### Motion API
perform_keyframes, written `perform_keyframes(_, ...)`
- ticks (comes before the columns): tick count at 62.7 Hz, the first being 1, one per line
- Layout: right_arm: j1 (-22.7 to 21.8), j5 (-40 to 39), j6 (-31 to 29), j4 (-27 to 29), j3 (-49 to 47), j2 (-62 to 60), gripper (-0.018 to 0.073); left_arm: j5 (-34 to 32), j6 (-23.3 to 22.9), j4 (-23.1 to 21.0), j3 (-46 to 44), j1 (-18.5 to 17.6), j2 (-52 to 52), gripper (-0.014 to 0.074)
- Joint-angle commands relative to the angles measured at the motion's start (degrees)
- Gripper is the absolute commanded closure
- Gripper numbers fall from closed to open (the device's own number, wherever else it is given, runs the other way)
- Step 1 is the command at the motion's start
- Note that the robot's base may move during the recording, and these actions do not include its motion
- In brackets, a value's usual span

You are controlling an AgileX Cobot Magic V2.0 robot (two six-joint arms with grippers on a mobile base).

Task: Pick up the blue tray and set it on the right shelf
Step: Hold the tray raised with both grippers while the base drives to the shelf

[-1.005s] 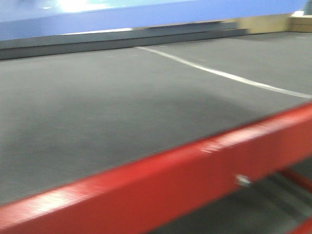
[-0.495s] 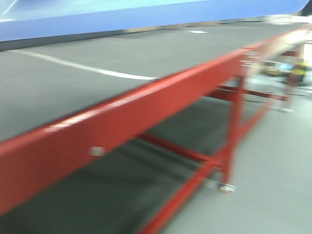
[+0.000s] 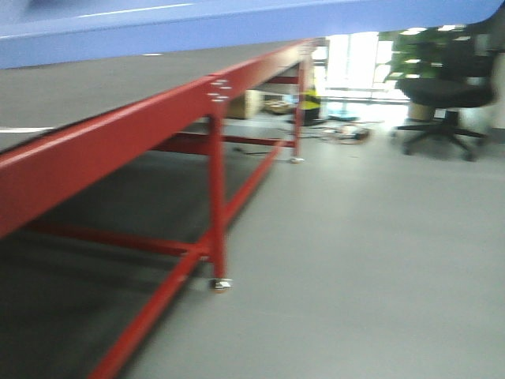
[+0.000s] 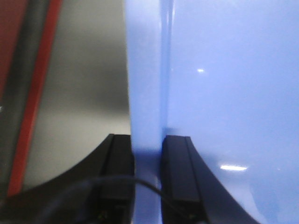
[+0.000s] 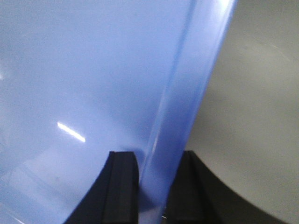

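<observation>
The blue tray (image 3: 237, 24) is held up in the air and fills the top edge of the front view. Its glossy floor (image 4: 233, 93) spreads across the left wrist view, where my left gripper (image 4: 147, 142) is shut on the tray's left rim, one black finger on each side of the wall. On the tray's other side, my right gripper (image 5: 159, 158) is shut on the right rim of the blue tray (image 5: 84, 84) the same way. The right shelf is out of view.
A red-framed table (image 3: 110, 138) with a grey top runs along the left, its legs and cross bars reaching down to the grey floor (image 3: 355, 260). A black office chair (image 3: 442, 99) and a green plant (image 3: 410, 47) stand far right near bright windows.
The view has swung to the right: the table top that filled the picture has slid off to the left, and open floor, the chair and the windows have come in. The tray stays held.
</observation>
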Motion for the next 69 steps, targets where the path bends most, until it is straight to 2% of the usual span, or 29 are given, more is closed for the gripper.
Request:
perform_keyframes(1,0.08,-4.02,-1.76,0.32,-1.62,-1.6,0.0494,4.93,0.73,-0.52,-1.46,-0.22,-1.77,0.0645)
perform_keyframes(69,0.08,-4.02,-1.76,0.32,-1.62,-1.6,0.0494,4.93,0.73,-0.74,-1.46,-0.22,-1.77,0.0645)
